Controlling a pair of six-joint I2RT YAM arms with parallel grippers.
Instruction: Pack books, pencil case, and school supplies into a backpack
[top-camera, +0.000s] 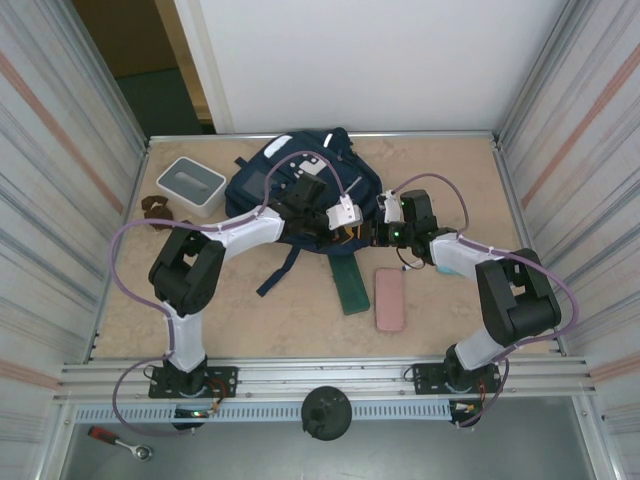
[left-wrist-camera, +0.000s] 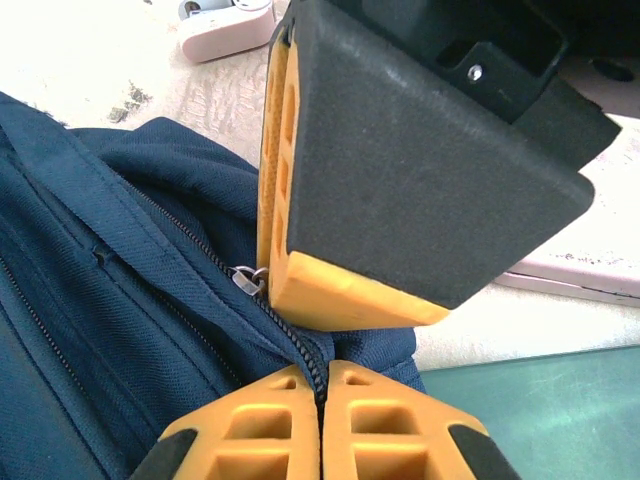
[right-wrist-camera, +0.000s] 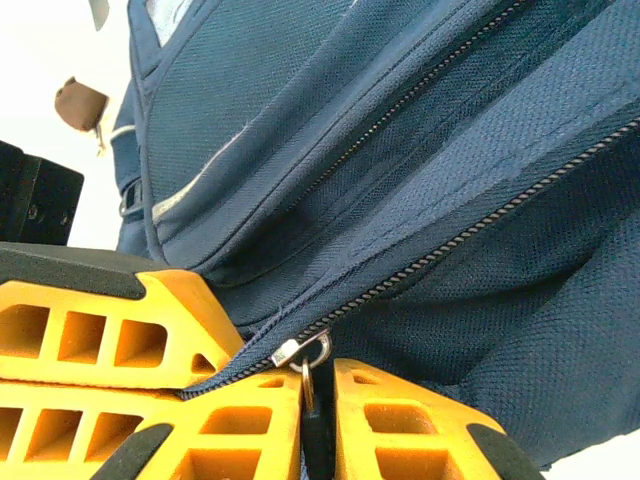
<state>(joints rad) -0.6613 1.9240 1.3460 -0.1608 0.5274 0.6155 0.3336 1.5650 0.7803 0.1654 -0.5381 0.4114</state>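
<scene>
Box sits just beside backpack; pink pencil case lies near.

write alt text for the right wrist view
Close-up of a navy backpack, its silver zipper pull hanging in the narrow gap between the right gripper's two orange fingers at the bottom edge. Another orange finger lies against the fabric at lower left.
</scene>
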